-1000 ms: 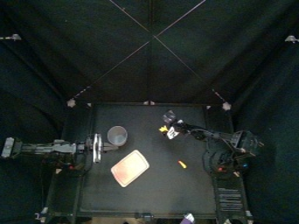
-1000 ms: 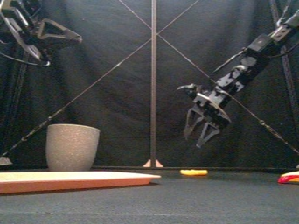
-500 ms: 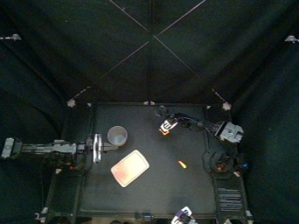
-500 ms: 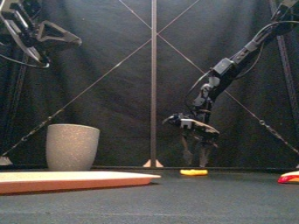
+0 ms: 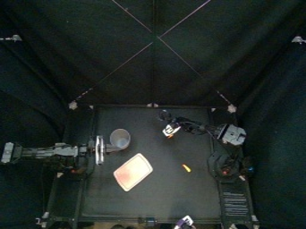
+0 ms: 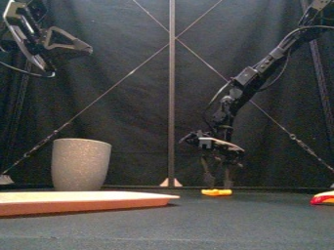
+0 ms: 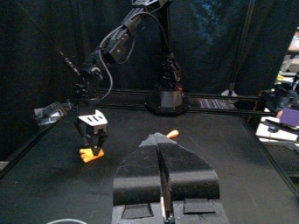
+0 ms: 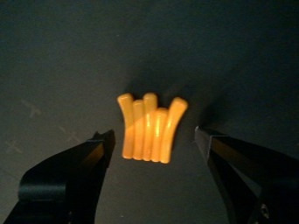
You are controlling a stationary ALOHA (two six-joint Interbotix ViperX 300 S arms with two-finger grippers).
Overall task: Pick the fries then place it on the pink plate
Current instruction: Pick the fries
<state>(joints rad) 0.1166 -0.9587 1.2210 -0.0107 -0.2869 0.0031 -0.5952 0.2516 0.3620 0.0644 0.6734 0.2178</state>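
The fries (image 8: 149,129) lie flat on the desk (image 5: 167,192) at about 1 o'clock from its middle. The right pincer (image 6: 216,176) hangs straight over them, its jaws apart, one on each side of the bundle. To grip well, I judge it should drop until the tips nearly touch the desk. It should then close across the narrow width of the bundle, centred, so no stick slips out. After that it lifts clear before swinging toward the pink plate (image 5: 132,171) at about 8 o'clock.

The right wrist view alone shows how evenly the jaws straddle the fries. The front view alone shows that only a small gap remains between pincer and desk. It also shows the grey cup (image 6: 81,163) standing well apart. Only the top view gives the path to the plate; it also shows a small orange piece (image 5: 185,167) near 4 o'clock. The left pincer (image 7: 163,171) rests at 9 o'clock, jaws together.
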